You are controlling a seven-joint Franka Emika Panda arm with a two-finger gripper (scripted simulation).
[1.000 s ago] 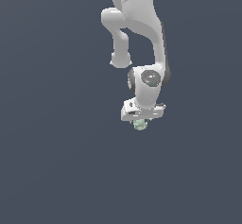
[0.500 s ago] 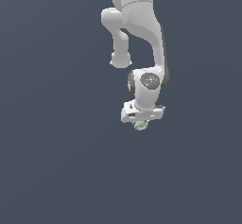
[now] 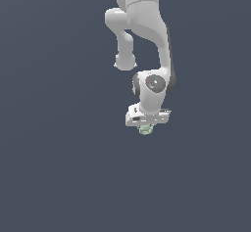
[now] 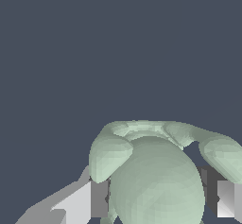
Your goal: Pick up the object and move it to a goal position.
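The object (image 3: 145, 130) is a tiny pale mint-green lumpy thing, mostly hidden under the white hand of my arm in the exterior view. My gripper (image 3: 145, 128) is shut on it. In the wrist view the object (image 4: 156, 180) fills the space between the two fingers (image 4: 80, 202), with rounded knobs curling over its top. The fingers press its two sides. The arm hangs down from the upper middle of the exterior view.
A plain dark grey surface (image 3: 59, 167) lies all round the arm. Nothing else shows in either view.
The arm and the gripper with the object have shifted very slightly; the hold on the object has stayed the same.
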